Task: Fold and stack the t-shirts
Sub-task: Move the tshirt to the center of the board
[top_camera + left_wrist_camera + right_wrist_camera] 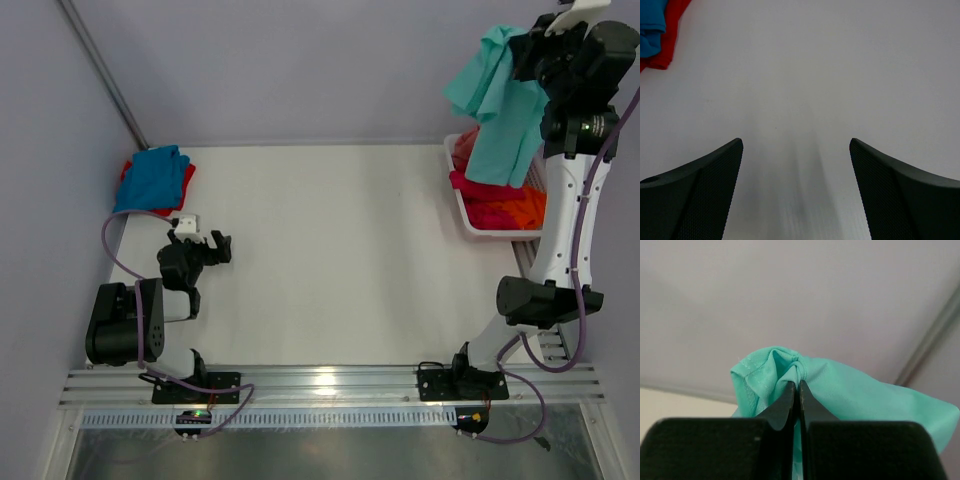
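My right gripper [520, 52] is raised high at the back right, shut on the mint-teal t-shirt [497, 110], which hangs down over the white basket [465, 205]. In the right wrist view the gripper [799, 382] pinches a bunched fold of the mint-teal t-shirt [860, 390]. Red, magenta and orange t-shirts [500, 208] lie in the basket. A blue t-shirt [152, 178] lies on a red t-shirt [186, 184] at the back left. My left gripper [208, 246] is open and empty, low over the table, near that stack. The left wrist view shows the gripper [796, 150] and the blue t-shirt [651, 25] and red t-shirt [671, 25].
The white table [340, 250] lies between the left stack and the basket. Pale walls close the left and back. A metal rail [330, 385] runs along the near edge, holding both arm bases.
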